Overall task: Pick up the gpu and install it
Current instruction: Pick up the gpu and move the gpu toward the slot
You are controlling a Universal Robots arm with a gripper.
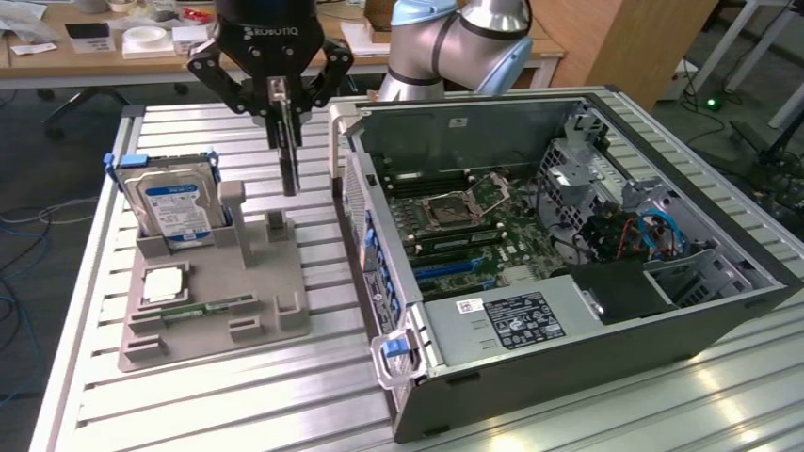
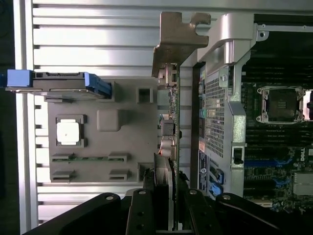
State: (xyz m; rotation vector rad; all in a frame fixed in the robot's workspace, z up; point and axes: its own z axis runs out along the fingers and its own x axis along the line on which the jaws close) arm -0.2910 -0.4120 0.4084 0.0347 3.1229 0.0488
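My gripper (image 1: pixel 284 115) is shut on the gpu (image 1: pixel 290 160), a thin dark card that hangs edge-on below the fingers. The card is in the air above the grey holder tray (image 1: pixel 258 325), over an upright post (image 1: pixel 275 231) of the tray, just to the exterior view's left of the open computer case (image 1: pixel 553 372). In the wrist view the gpu (image 2: pixel 172 122) runs edge-on away from the gripper (image 2: pixel 168 183), its silver end bracket (image 2: pixel 178 41) at the far end, close beside the case's rear wall (image 2: pixel 220 112). The motherboard (image 1: pixel 472 221) lies exposed inside the case.
On the tray stand a silver hard drive (image 1: pixel 173 209) with a blue-white label in a blue-tabbed bracket, a square chip (image 1: pixel 165 283) and a narrow green memory stick (image 1: pixel 201 308). All rests on a ribbed metal table (image 1: pixel 226 405). A cluttered desk (image 1: pixel 113 52) is behind.
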